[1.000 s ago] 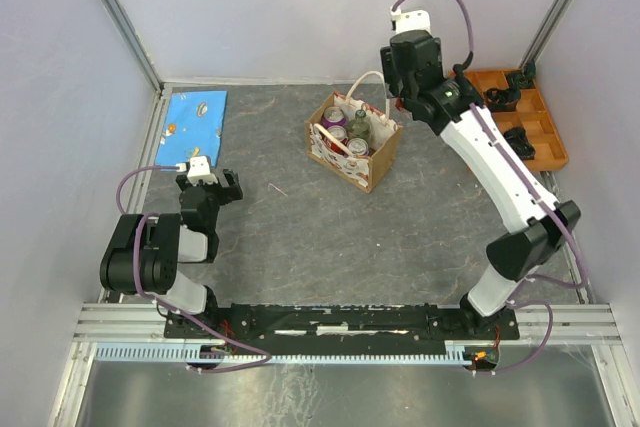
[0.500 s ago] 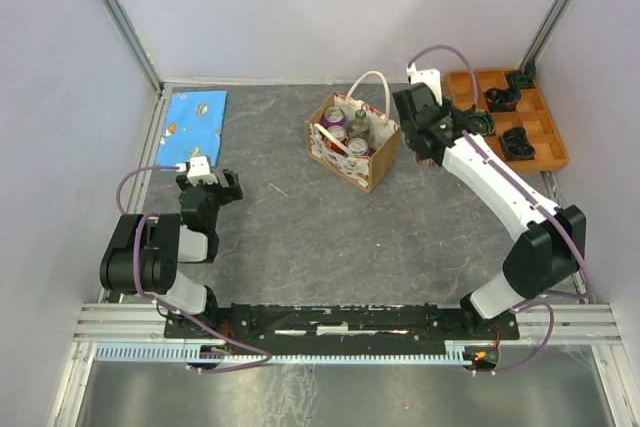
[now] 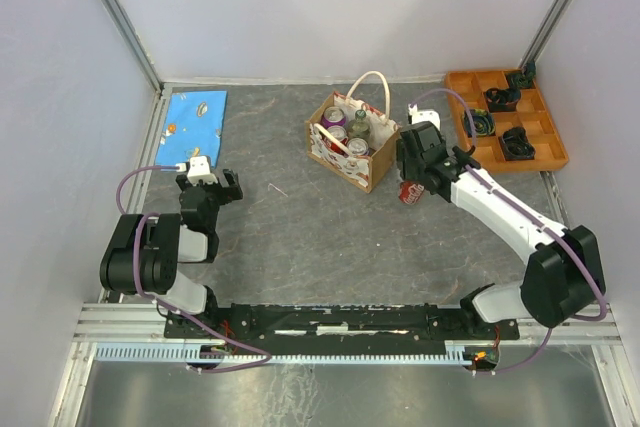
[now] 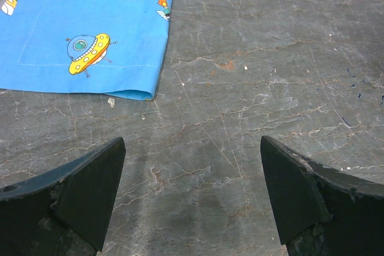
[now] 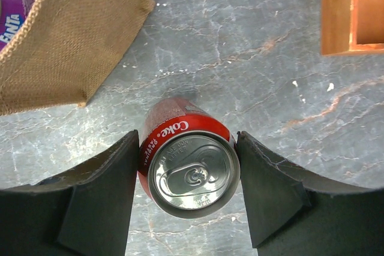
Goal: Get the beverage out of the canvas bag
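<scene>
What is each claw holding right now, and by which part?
The right claw grips the red Coke can by its opposite sides, with the can upright. The left claw is open and holds nothing.

The left arm (image 3: 165,247) sits folded near its base, the left hand (image 4: 192,148) low and pointing away from it, fingers wide apart. The right arm (image 3: 500,212) stretches forward and inward, the right hand (image 5: 187,139) pointing down, both fingers pressed against a can (image 5: 192,178).
</scene>
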Motion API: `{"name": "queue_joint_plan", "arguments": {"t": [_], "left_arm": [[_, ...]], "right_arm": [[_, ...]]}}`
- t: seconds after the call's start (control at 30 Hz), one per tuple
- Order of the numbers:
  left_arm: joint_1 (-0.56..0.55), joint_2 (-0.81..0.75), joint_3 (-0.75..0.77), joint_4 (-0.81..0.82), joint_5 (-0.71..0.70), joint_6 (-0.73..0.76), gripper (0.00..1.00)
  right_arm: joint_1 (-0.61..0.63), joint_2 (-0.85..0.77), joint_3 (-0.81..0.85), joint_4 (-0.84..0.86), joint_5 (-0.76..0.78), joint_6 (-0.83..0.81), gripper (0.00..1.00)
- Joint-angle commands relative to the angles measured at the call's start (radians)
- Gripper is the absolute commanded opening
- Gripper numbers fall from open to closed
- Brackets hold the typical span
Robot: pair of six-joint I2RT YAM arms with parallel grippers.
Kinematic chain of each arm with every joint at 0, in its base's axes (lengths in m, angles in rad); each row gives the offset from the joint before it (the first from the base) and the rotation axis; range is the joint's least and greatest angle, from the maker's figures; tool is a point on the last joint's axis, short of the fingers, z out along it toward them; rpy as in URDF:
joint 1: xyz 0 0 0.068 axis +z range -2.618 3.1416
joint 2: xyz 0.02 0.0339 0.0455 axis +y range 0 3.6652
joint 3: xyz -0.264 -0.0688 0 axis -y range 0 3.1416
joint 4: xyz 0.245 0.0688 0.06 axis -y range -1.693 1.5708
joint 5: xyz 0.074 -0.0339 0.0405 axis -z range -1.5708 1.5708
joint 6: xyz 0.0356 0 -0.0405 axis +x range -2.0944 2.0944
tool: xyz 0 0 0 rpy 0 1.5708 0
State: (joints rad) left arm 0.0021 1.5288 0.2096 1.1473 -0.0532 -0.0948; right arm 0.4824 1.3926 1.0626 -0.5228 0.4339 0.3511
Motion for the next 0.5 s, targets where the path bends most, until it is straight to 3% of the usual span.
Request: {"name": "queue_joint_plan", "arguments": {"t": [0.0, 0.47], "left_arm": [[-0.005, -0.011, 0.022, 0.034, -0.024, 0.065, 0.99], [-0.005, -0.011, 0.023, 0.034, -0.024, 0.064, 0.99]], "right_arm": [[0.022, -0.058, -0.027, 0.15, -0.037, 0.025, 0.0], [0.096, 0.047, 0.018, 0.066, -0.037, 0.038, 0.0]]}}
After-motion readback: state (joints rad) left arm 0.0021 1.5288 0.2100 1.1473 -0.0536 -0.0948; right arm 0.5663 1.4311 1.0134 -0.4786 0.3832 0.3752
